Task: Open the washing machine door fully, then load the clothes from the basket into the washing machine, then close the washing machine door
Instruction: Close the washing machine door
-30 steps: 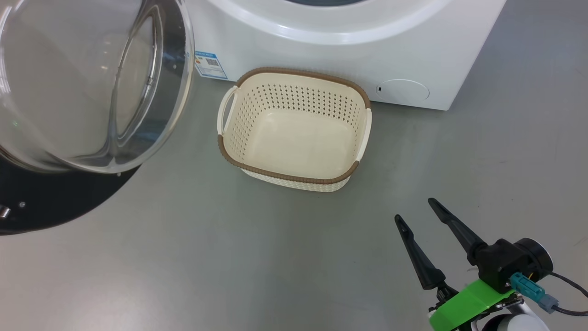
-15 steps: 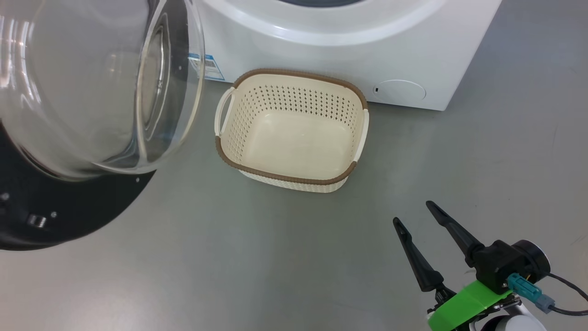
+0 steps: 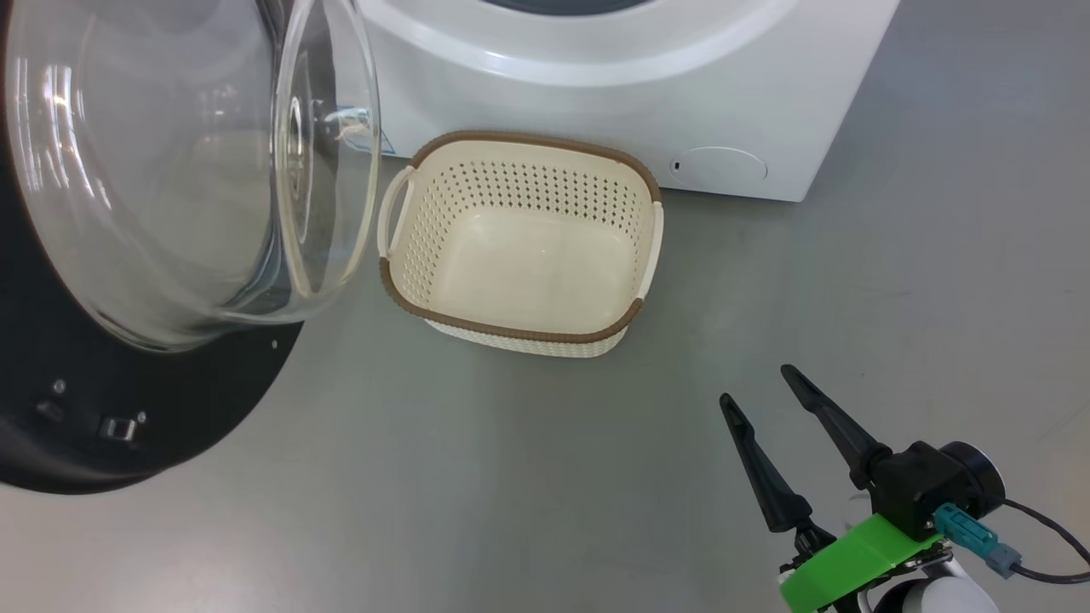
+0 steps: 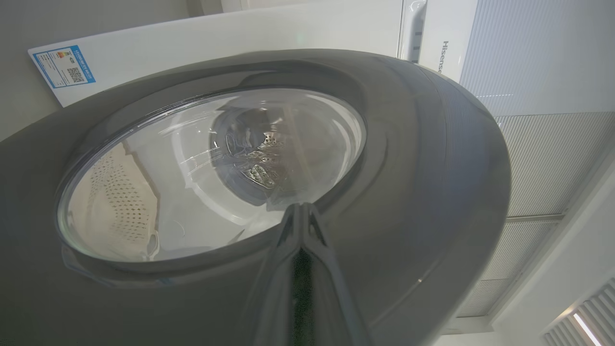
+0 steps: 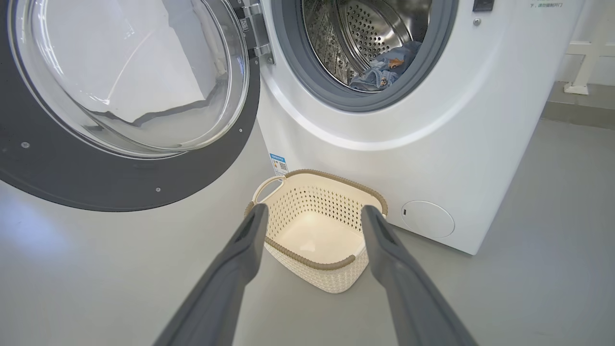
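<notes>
The basket (image 3: 519,330) sits empty in the middle of the head view, just in front of the washing machine (image 3: 613,111). The clothes (image 5: 384,67) lie inside the steel drum (image 5: 379,24) at the top of the right wrist view. What remains, I judge, is the washing machine door (image 3: 128,451).

It hangs open at the upper left of the head view, its glass bowl (image 3: 187,170) bulging toward the basket. I expect it to be heavy and stiff, swinging on the hinge (image 5: 259,48) with some drag. The glossy black rim looks slippery, and the glass is no place to press.

In the left wrist view my left gripper (image 4: 300,211) has its fingers pressed together, with the tips at the dark rim by the window's lower edge. I cannot tell whether they touch it. A flat push on that rim, far from the hinge, should suit better than a pinch. My right gripper (image 3: 754,385) is spread wide at the lower right of the head view, pinching nothing.
</notes>
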